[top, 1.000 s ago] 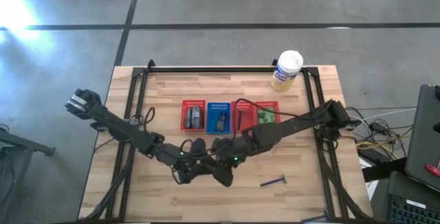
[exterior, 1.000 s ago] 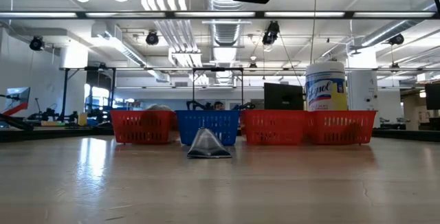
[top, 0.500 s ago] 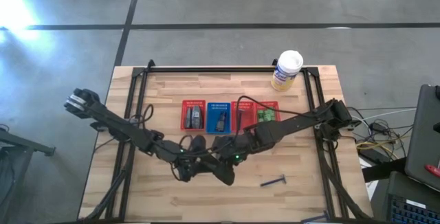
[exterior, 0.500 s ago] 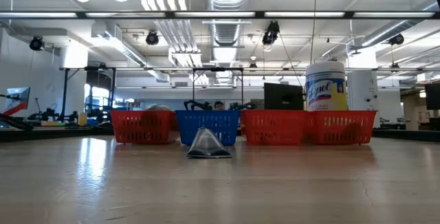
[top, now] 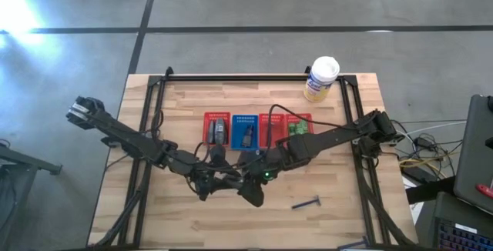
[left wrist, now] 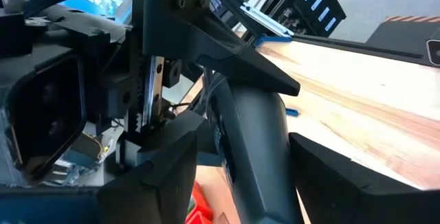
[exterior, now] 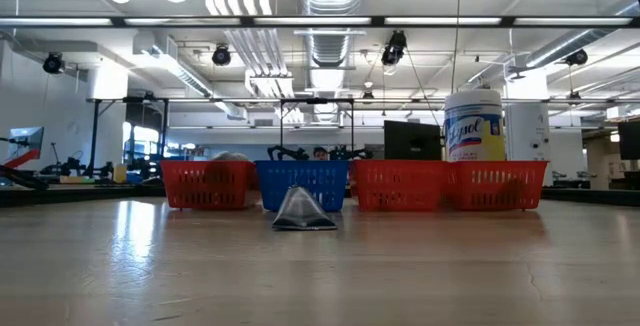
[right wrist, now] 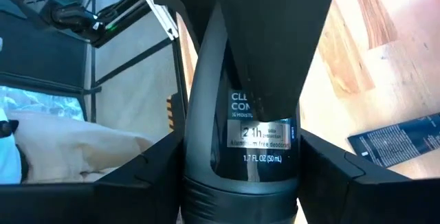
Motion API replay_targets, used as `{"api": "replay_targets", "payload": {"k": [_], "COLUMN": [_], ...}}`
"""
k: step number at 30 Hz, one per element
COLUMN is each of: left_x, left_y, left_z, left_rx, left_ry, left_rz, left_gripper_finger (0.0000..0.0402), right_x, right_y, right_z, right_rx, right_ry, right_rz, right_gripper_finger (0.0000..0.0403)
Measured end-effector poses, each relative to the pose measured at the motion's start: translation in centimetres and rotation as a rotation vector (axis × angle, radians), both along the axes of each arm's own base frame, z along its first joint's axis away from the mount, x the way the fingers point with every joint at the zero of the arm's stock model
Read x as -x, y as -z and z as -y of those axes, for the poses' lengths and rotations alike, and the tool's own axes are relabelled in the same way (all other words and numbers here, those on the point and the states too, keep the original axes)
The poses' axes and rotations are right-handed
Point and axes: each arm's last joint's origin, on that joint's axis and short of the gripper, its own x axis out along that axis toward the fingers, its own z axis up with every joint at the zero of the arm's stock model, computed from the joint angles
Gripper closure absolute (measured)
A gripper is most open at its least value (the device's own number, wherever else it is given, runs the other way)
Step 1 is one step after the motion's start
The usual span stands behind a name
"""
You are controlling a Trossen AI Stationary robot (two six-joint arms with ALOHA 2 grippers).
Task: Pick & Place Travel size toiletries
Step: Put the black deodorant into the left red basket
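A dark grey rounded tube [right wrist: 240,148] with a "1.7 FL OZ" label sits between both grippers above the table's middle, in front of the baskets. My right gripper [right wrist: 240,136] and my left gripper [left wrist: 242,133] are both shut on it, their jaws crossed at a right angle. In the high view they meet at the left gripper [top: 217,182] and right gripper [top: 246,189], which hide the tube. A dark wedge-shaped piece [exterior: 304,212] rests flat on the table before the blue basket. A dark-handled razor [top: 306,202] lies near the near edge. Green packets [top: 299,130] lie in the rightmost red basket. My left gripper has the tube's rounded body [left wrist: 253,152] pinched between its two fingers, which lie across it; one finger [right wrist: 278,52] crosses over the label. The tube is lifted clear of the table. My right gripper pinches the tube at its wider labelled part [right wrist: 206,162], one finger [right wrist: 148,179] on each side and across it. Its upper finger [left wrist: 227,52] lies over the tube in the left wrist view.
Four mesh baskets stand in a row at mid-table: a red one [top: 216,130], a blue one [top: 246,131], a red one [top: 271,130] and another red one [top: 301,120]. A white-capped canister [top: 321,78] stands at the far edge. Bare wood [top: 347,205] lies near the razor.
The left arm has swung a little toward the baskets. In the low view the dark gripper body at the top edge has risen. The wedge piece and the razor have stayed where they were.
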Motion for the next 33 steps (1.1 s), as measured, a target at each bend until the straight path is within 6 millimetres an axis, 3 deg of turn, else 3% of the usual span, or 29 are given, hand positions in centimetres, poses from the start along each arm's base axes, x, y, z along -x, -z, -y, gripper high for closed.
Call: {"api": "replay_targets", "payload": {"k": [8,20,27,33], "left_x": [0.0,0.0,0.2,0.9], "left_y": [0.0,-0.1,0.1,0.0], "left_z": [-0.1,0.0,-0.3,-1.1], "left_rx": [0.007,0.005,-0.03,-0.055], "left_ry": [0.002,0.003,-0.066,-0.202], "left_rz": [-0.004,-0.001,-0.033,-0.069], "left_gripper_finger": [0.0181,0.0272,0.0275,0.0276], "right_x": [0.1,0.1,0.7,2.6], "right_y": [-0.1,-0.4,-0.7,-2.5], "right_z": [-0.1,0.5,0.9,1.4], "right_rx": [0.004,0.005,0.011,0.051], "right_ry": [-0.009,-0.006,0.019,0.083], "right_rz": [-0.002,-0.001,-0.032,-0.046], "right_gripper_finger": [0.0194,0.019,0.014,0.0091]}}
